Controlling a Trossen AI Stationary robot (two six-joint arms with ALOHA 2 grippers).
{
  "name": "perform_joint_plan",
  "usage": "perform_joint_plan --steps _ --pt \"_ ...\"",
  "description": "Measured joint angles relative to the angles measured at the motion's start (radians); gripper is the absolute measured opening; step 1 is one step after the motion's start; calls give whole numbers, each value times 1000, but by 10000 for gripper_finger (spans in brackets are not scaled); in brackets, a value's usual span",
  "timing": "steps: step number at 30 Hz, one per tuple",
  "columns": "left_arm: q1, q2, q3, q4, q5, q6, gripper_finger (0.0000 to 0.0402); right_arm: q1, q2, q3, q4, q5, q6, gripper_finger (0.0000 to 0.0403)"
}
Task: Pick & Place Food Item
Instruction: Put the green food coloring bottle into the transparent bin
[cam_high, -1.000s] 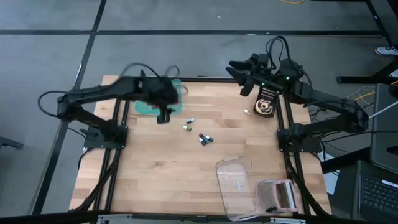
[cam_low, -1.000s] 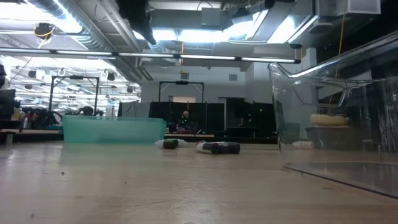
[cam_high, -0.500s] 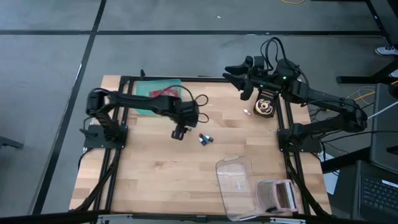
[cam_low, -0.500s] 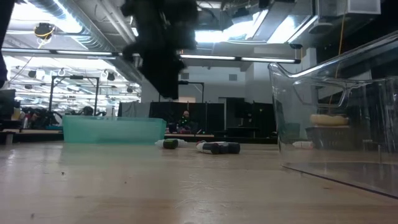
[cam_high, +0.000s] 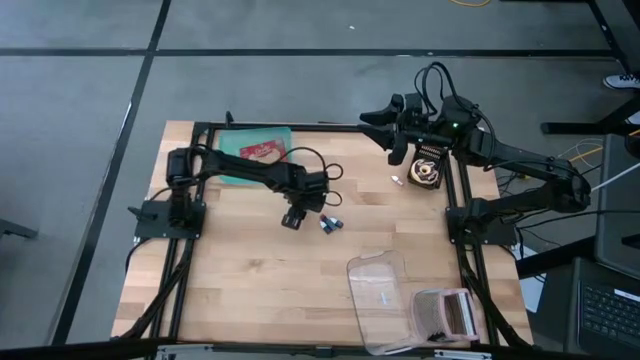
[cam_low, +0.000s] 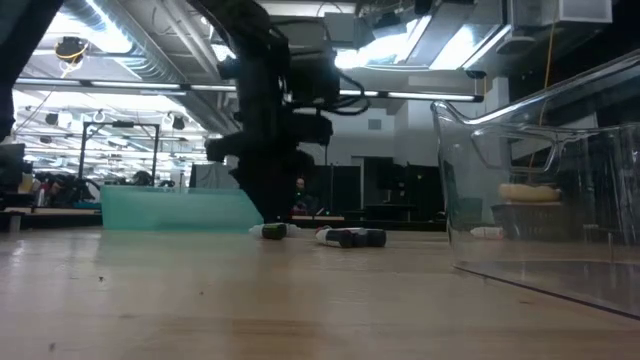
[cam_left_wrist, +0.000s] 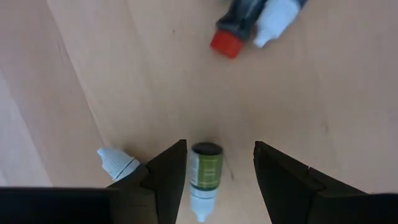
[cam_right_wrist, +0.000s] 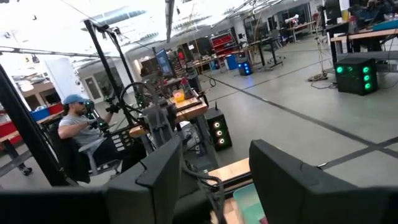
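Jaws of the left gripper (cam_left_wrist: 216, 180) stand open, and we see them straddling a small green-labelled bottle (cam_left_wrist: 204, 177) that lies flat on the wooden table (cam_high: 250, 280); neither finger (cam_left_wrist: 165, 177) appears to touch it. A white-capped bottle (cam_left_wrist: 116, 162) lies just beside one finger, outside the gap. Farther off we find a dark bottle with a red cap (cam_left_wrist: 239, 28) lying against another with a white tip (cam_left_wrist: 277, 15). From above, the left gripper (cam_high: 292, 216) reaches down near the table's middle, close to that pair of bottles (cam_high: 331, 223). A teal tray (cam_high: 250, 155) sits at the far left corner, and a clear plastic container (cam_high: 385, 295) lies toward the near right. The right gripper (cam_high: 385, 122) hangs high over the far right edge, its jaws open and nothing between them. In the right wrist view we see a person (cam_right_wrist: 78, 130) seated in the room beyond.
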Motion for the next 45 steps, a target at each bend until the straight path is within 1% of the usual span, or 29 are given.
perform_joint_plan --steps 7,10,16,21,23,26,28,31,35,38,42,45 --pt "37 34 0 -3 -3 33 180 0 0 0 0 0 11 186" --pt "62 32 -15 14 3 44 173 0 0 0 0 0 14 186" --pt "93 29 -44 24 66 34 135 0 -1 0 1 1 14 186" --pt "84 28 -50 38 61 25 104 0 -1 0 1 4 12 186" --pt "83 28 -50 48 71 2 95 0 -1 0 1 5 10 186" --pt "83 30 -53 55 132 -64 84 0 -1 0 1 5 9 186" --pt "81 31 -53 69 153 -129 78 0 -1 0 1 5 9 186" --pt "93 31 -39 74 232 -238 75 0 -1 0 1 4 9 186" --pt "119 31 34 103 325 -362 75 0 -1 0 8 4 9 186" --pt "138 31 120 130 377 -402 73 0 -1 0 23 1 9 186" --pt "149 29 257 216 477 -469 72 0 -14 0 42 -8 9 186" --pt "135 27 350 317 523 -524 72 -1 -32 0 92 -19 -1 186"
